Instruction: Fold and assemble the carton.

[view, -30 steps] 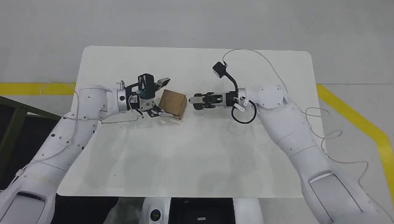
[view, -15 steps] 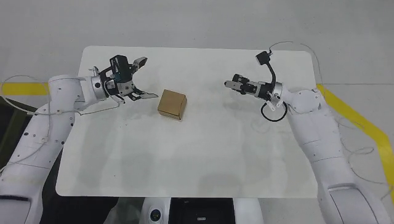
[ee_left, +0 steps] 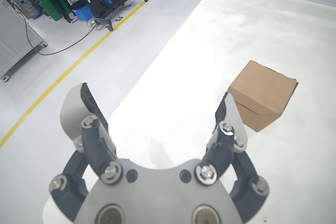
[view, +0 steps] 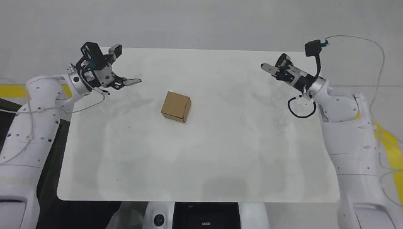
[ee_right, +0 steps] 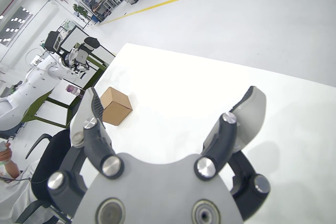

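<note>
The carton (view: 175, 107) stands on the white bench (view: 252, 153) as a closed brown cube, a little toward the left arm's side of the middle, and nothing is touching it. Judging by that shape, the folding looks essentially done. The top face lies flat, the walls stand square, and no flap sticks up or out in the top view. What may remain, if anything, is a check that the last flap is fully tucked.

The left end effector (view: 126, 67) hovers over the bench's far left corner, well apart from the carton, with its fingers spread wide and nothing between them. Its wrist view shows the same wide gap at the left end effector (ee_left: 155, 96), with the carton (ee_left: 262, 96) beyond one fingertip. The right end effector (view: 274, 65) sits near the far right corner, also well clear. From its own camera the right end effector (ee_right: 170, 93) is likewise spread and empty, and the carton (ee_right: 115, 105) is small in the distance.

Some things stay uncertain. The underside of the carton is hidden, so the bottom closure cannot be judged. A thin dark line crosses one side face in the left wrist view (a seam or a tuck slot, I cannot tell which). The side facing away from both wrist cameras is unseen.
</note>
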